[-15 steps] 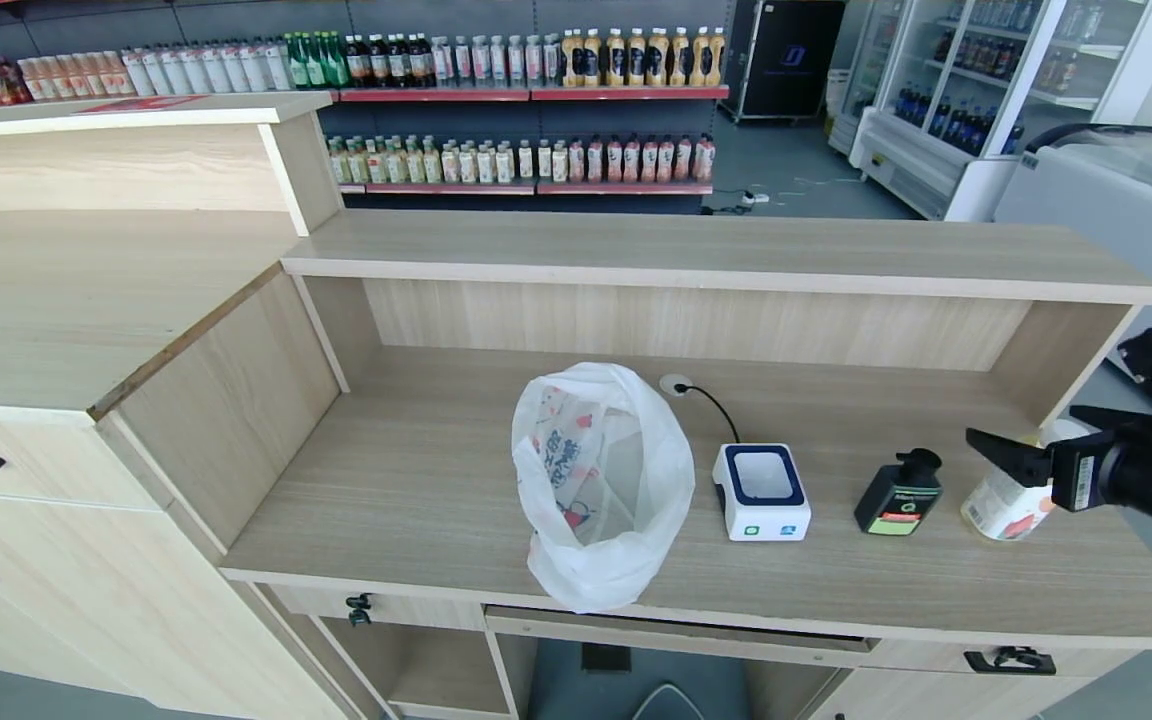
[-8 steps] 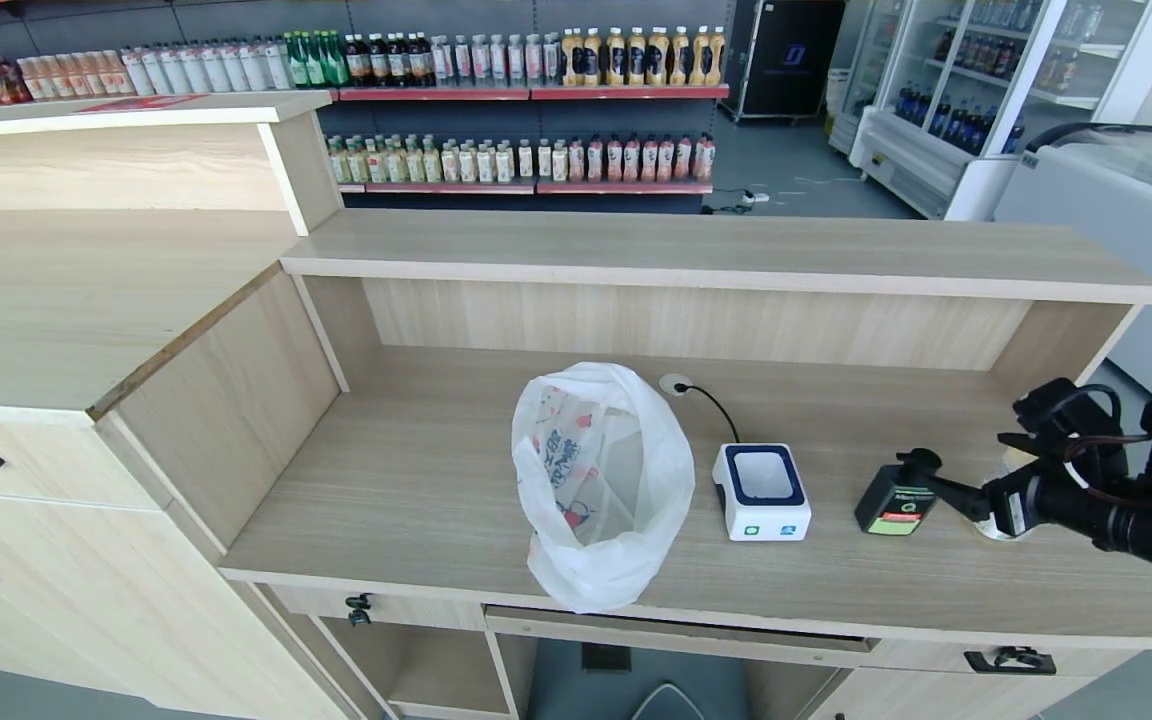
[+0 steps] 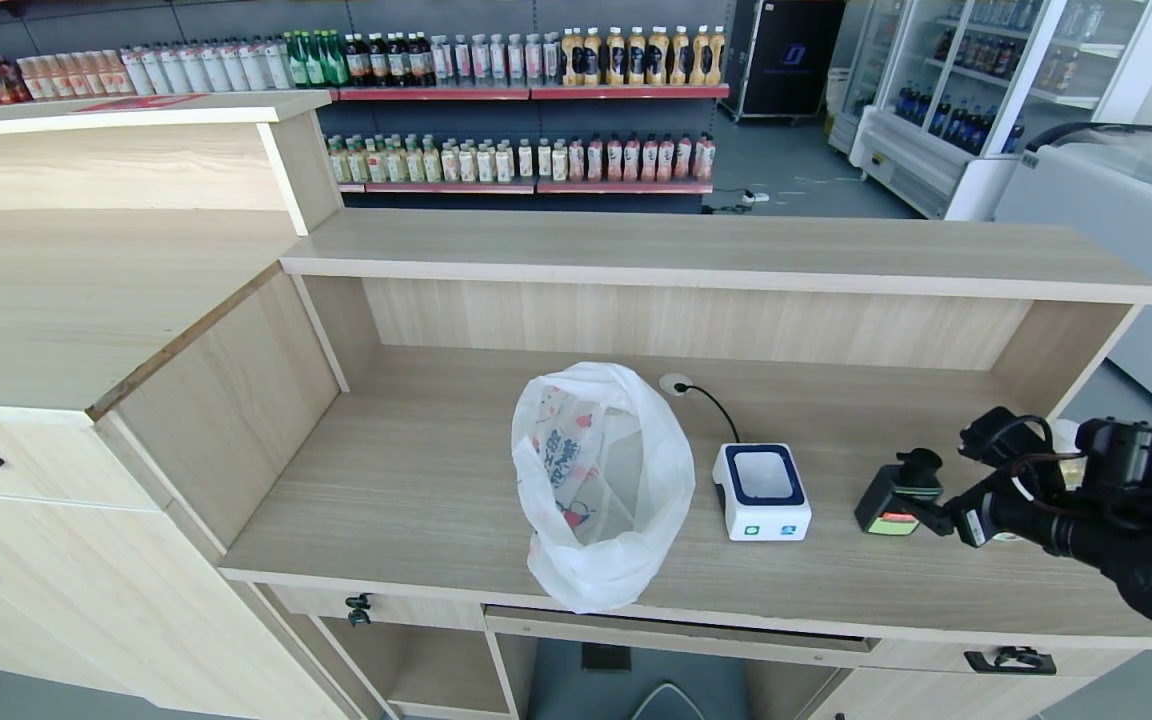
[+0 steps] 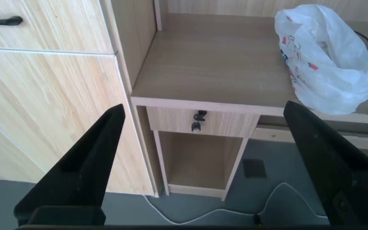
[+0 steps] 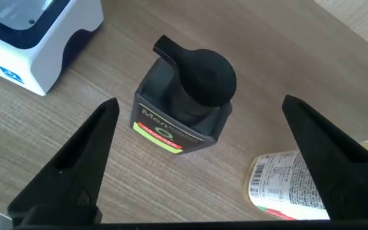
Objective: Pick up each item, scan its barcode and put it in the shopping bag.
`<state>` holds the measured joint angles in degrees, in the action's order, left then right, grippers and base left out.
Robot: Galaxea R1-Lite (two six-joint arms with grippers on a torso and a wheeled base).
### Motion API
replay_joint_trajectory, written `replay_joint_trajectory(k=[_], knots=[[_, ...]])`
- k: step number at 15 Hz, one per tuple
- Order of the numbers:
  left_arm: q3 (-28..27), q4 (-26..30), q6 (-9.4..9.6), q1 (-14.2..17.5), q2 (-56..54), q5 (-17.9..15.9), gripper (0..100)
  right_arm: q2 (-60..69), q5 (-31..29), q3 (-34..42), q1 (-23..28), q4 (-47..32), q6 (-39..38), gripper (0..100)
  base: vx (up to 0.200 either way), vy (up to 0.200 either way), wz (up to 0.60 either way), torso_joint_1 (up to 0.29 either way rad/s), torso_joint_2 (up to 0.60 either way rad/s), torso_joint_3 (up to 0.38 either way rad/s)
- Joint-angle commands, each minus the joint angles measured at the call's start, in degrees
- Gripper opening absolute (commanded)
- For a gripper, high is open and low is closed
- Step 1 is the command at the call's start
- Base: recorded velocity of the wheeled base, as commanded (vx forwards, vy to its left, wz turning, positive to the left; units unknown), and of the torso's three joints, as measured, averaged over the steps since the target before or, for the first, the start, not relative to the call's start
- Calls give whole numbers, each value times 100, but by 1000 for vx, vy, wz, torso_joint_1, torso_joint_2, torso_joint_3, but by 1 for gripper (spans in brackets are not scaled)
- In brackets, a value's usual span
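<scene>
The bottle point(image 3: 894, 495), black with a pump head, is seen upright on the right part of the counter point(image 3: 416, 470), nearer the front edge than the back wall. Its long axis is vertical, its spout is turned towards the scanner point(image 3: 762, 491), and its green and red label is faced towards the front edge. The right gripper point(image 3: 946, 475) is held over it from the right end of the counter, with the jaws spread wide and one finger on either side of the pump head; no contact can be made out. A white bottle point(image 5: 286, 188) is found just beside the black one on its right, largely hidden behind that gripper in the head view. The scanner is set near the bottle's left, and its cable point(image 3: 711, 405) is led to a hole by the back wall. The bag point(image 3: 601, 480) is stood open just left of the scanner, at the front edge. The left gripper point(image 4: 203, 110) is held in front of the counter's left end, jaws spread and nothing between them.
</scene>
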<state>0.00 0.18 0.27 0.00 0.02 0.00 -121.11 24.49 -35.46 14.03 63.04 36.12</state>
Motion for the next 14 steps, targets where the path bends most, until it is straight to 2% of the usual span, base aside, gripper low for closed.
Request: replay_joint_trajectory(k=[1, 7, 14], knots=[[0, -1, 0, 0, -2, 0, 100, -325, 109, -180, -23, -2, -9, 100, 0, 0, 0, 0, 0, 0], [0, -1, 0, 0, -2, 0, 100, -835, 680, -523, -146, -2, 9, 100, 0, 0, 0, 0, 0, 0], [0, -1, 0, 0, -2, 0, 100, -1099, 733, -831, -296, 7, 79, 100, 0, 0, 0, 0, 0, 0]])
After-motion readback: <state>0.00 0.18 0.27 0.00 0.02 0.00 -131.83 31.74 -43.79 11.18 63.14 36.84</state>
